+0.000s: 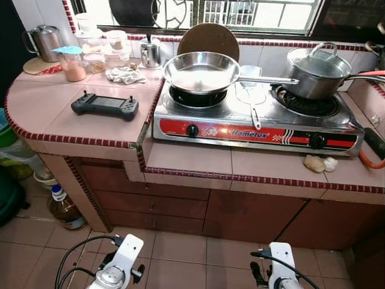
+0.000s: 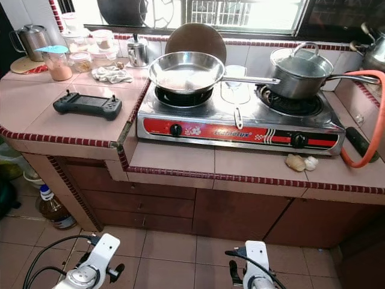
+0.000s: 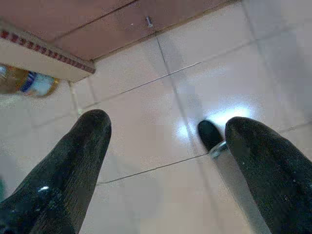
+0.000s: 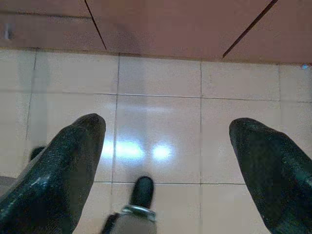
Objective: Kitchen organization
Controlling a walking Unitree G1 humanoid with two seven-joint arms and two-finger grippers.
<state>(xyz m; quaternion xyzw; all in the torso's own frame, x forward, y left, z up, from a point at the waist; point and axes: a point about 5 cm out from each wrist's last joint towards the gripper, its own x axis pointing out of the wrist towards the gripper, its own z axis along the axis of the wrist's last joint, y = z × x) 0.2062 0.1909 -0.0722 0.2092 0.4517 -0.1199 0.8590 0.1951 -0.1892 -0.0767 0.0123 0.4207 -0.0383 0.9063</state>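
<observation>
A frying pan [image 1: 200, 71] is seen on the stove's [image 1: 252, 123] left burner, and a lidded pot [image 1: 315, 72] on the right burner, its handle cut off at the edge. The tiled bench [image 1: 90, 120] carries a black controller [image 1: 104, 106]. Both arms hang low over the floor [image 4: 156, 122]. The left end effector [image 3: 165, 146] and the right end effector [image 4: 165, 141] are spread wide, holding nothing.

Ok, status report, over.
Left tool and right tool open, low over floor. Frying pan on stove, untouched. Nothing in the way.
</observation>
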